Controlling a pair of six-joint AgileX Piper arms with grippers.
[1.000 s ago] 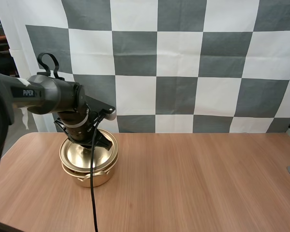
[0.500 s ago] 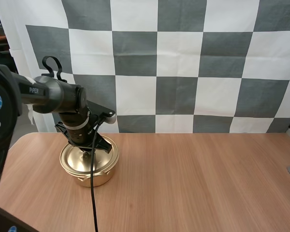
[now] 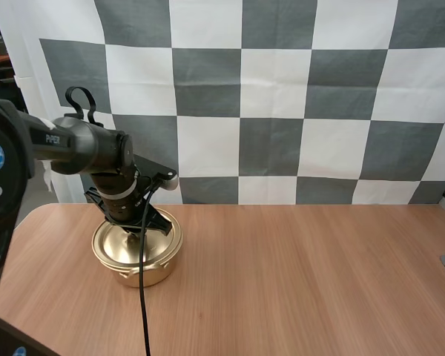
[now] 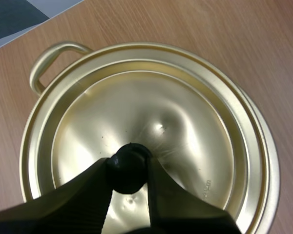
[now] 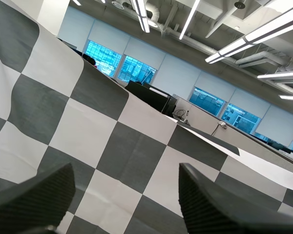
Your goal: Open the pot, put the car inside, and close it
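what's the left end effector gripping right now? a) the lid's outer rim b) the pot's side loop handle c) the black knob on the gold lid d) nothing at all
c: in the left wrist view the left end effector pinches the black round knob at the centre of the shiny gold metal lid, which sits on the gold pot.

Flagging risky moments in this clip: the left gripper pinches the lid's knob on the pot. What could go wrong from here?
1. The left gripper holds the round knob by its tips alone; it might slip on a lift.
2. The lid looks slightly off centre on the pot, so it may not seat evenly once released.
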